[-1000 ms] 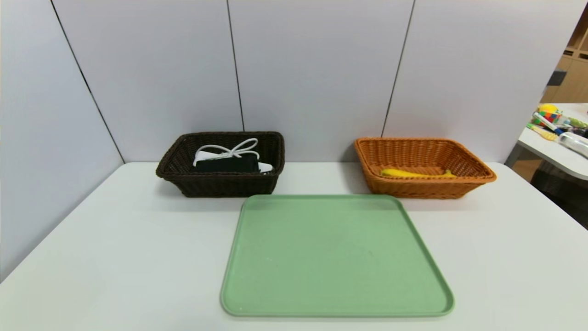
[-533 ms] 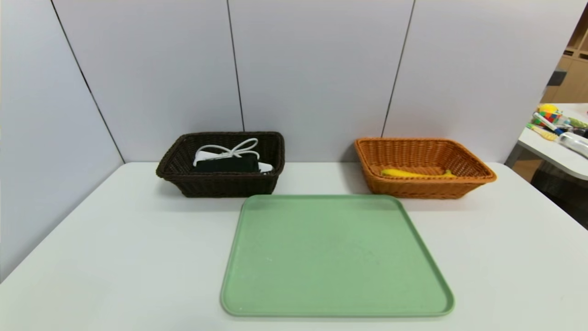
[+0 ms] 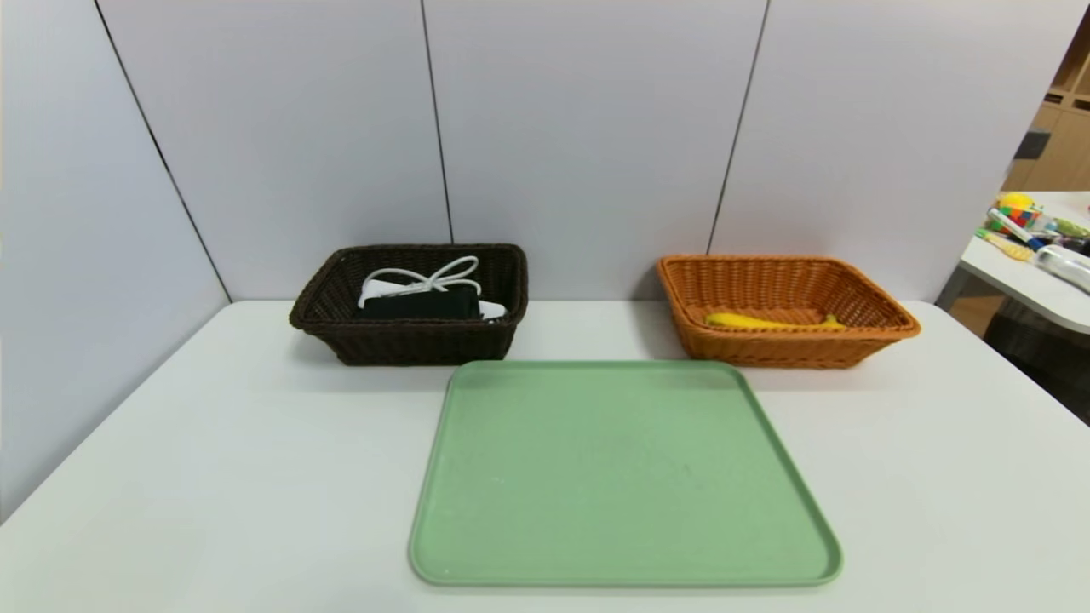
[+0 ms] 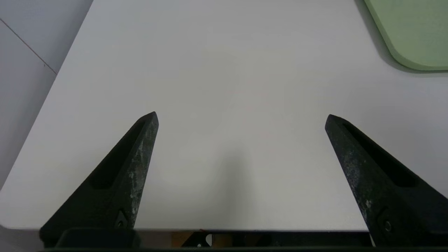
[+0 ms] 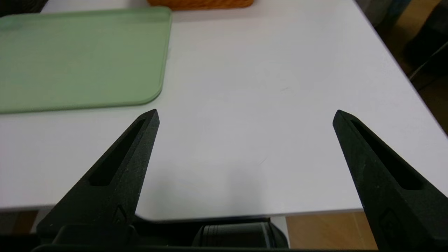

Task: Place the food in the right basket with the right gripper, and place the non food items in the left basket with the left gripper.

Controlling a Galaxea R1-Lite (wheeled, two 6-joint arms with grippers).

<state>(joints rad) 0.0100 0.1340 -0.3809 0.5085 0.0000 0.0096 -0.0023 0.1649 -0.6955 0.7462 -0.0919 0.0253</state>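
banana [image 3: 771, 322]: orange basket [image 3: 886, 328] | cable [image 3: 421, 279], black item [image 3: 417, 304]: brown basket [image 3: 315, 319]

Left gripper [image 4: 241, 115]: black tapered fingers, scuffed pale (slotted sides). Right gripper [image 5: 245, 113]: matte black, cleaner.

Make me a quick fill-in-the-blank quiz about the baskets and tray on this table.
1. The green tray holds ____ items.
2. The banana lies in the ____ basket.
3. The white cable lies in the ____ basket.
4. The left gripper and the right gripper both have their jaws ____.

Missing words: no; orange; dark brown; open
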